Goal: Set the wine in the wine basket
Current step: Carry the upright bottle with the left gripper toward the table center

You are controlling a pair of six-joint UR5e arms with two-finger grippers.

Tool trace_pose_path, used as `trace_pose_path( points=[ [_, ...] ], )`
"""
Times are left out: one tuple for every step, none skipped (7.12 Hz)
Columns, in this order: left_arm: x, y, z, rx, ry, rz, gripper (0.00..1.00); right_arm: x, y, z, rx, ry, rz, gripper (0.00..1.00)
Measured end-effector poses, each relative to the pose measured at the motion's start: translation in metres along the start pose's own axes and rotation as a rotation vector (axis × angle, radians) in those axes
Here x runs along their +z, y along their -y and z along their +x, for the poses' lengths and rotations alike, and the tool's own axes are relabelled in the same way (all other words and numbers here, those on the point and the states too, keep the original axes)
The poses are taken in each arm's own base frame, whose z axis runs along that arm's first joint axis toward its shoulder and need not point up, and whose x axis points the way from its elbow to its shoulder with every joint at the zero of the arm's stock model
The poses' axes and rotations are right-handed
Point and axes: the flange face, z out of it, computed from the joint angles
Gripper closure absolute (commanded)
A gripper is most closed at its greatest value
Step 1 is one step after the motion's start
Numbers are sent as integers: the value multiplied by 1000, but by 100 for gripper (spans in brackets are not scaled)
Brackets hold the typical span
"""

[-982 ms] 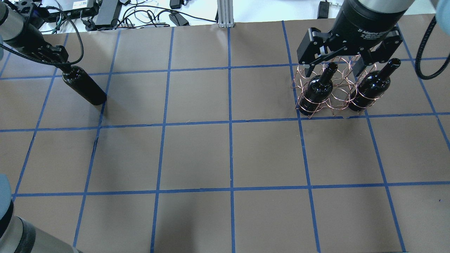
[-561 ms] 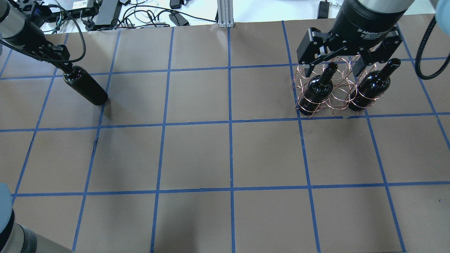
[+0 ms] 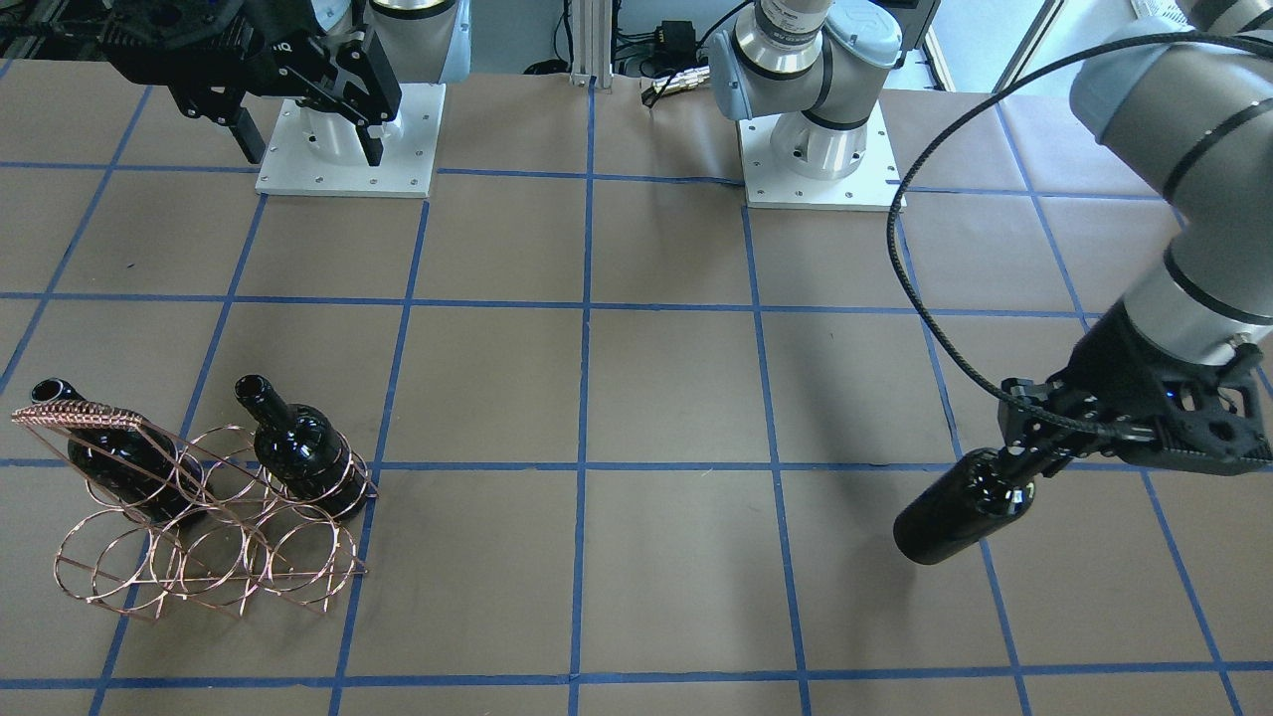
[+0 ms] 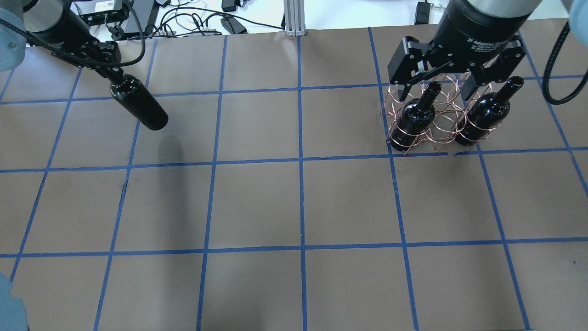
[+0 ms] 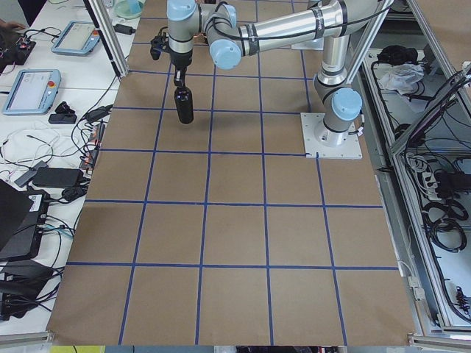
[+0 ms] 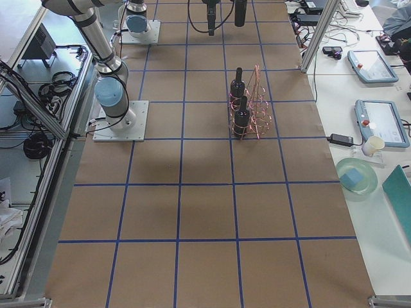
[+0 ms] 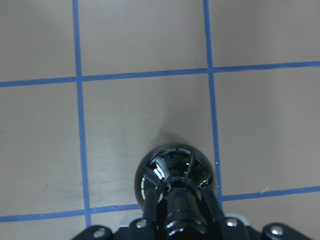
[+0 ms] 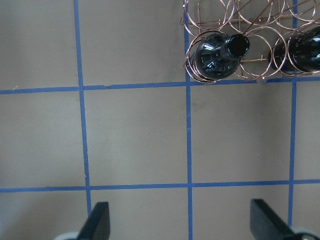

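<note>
Two arms work over a wide table (image 4: 257, 202) covered in brown paper and marked into squares with blue tape. The left arm (image 3: 1174, 119) stretches out to its own side of the table, and the right arm (image 4: 477, 18) hangs above the far right corner. Under it stands the wine basket (image 3: 209, 537), a copper wire rack with a braided handle (image 3: 88, 412). Two dark bottles (image 3: 303, 452) (image 3: 109, 457) stand upright in the end rings of the row nearer the robot. Well apart from the basket is the wine (image 4: 138, 105). It hangs neck-up and clear of the paper, and its shadow falls away from its base. The left gripper (image 4: 115, 77) is clamped round its neck. The right gripper (image 8: 180, 222) is spread wide and holds nothing, poised over the basket.
</note>
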Motion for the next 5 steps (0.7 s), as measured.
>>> trace_pose_path(
  points=[
    [-1, -11, 38, -30, -12, -3, 100, 0, 0, 0, 0, 0, 0, 0],
    [1, -25, 79, -63, -23, -12, 100, 0, 0, 0, -1, 0, 0, 0],
    [8, -42, 123, -80, -34, -33, 100, 0, 0, 0, -1, 1, 1, 0],
    [18, -60, 163, -80, -40, -55, 100, 0, 0, 0, -1, 1, 1, 0],
    [28, -76, 191, -88, -43, -71, 100, 0, 0, 0, -1, 1, 1, 0]
  ],
)
